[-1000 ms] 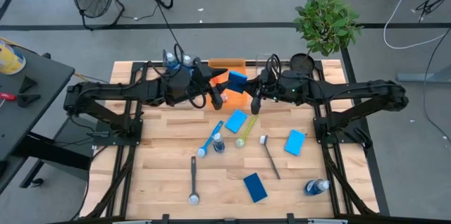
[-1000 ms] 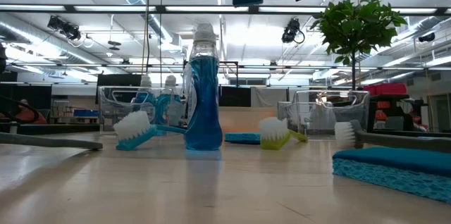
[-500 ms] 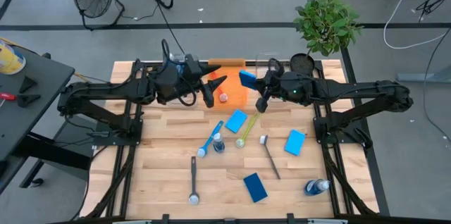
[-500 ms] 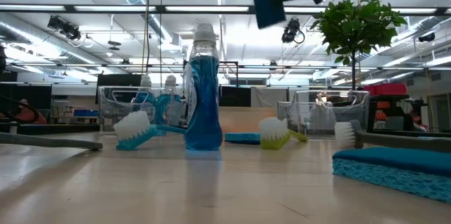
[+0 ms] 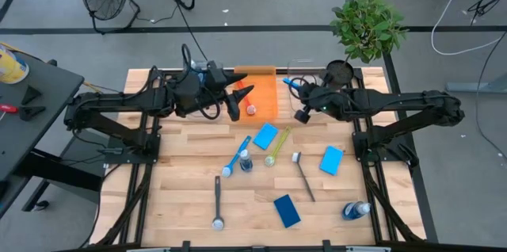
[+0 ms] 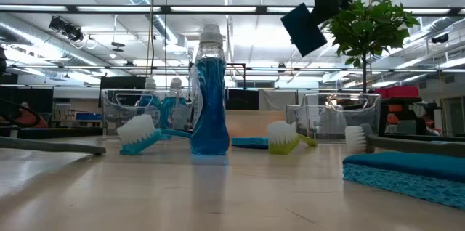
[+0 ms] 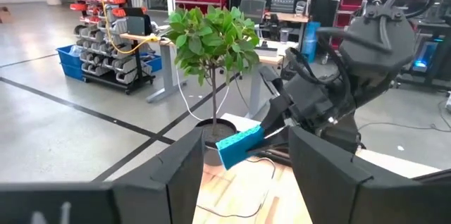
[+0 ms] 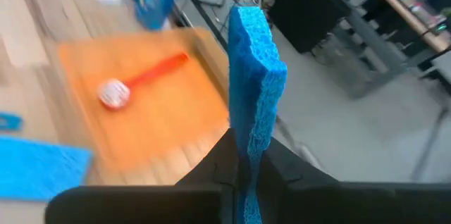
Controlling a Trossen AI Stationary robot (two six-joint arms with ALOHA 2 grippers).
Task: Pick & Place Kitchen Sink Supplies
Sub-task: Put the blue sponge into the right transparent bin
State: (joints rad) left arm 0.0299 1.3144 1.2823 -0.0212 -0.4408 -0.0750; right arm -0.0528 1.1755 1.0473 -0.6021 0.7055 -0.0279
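Note:
A flat blue sponge [image 8: 255, 69] is in the air with my right gripper [image 8: 246, 155] shut on it. In the high view the sponge [image 5: 291, 83] hangs past the right edge of the orange bin [image 5: 265, 85]. A red brush [image 8: 144, 76] lies in that bin. My left gripper [image 5: 238, 97] stands open and holds nothing, above the bin's left side. Across the table lie more sponges [image 5: 265, 135], a blue brush [image 5: 235, 157], a yellow-green brush [image 5: 276, 147], grey brushes [image 5: 303, 174] and an upright bottle [image 6: 209, 93]. My right gripper pinches the sponge's two flat faces between its fingers at one end [image 8: 246, 146]. The rest of the sponge sticks out beyond the fingertips, edge-on to the wrist camera. The sponge [image 6: 305, 27] is lifted clear and hangs tilted below the gripper, high above the table.
A clear bin [image 5: 303, 70] stands at the far edge, right of the orange one, beside the potted plant [image 5: 366, 26]. Another clear bin [image 6: 142, 107] holds bottles at the far left. A second bottle [image 5: 355, 210] lies near the front right corner.
My right gripper has carried the sponge from over the orange bin toward the table's right, sinking a little, tipping downward and rolling, so the sponge now hangs tilted. My left gripper has drawn back toward the table's left and then kept still.

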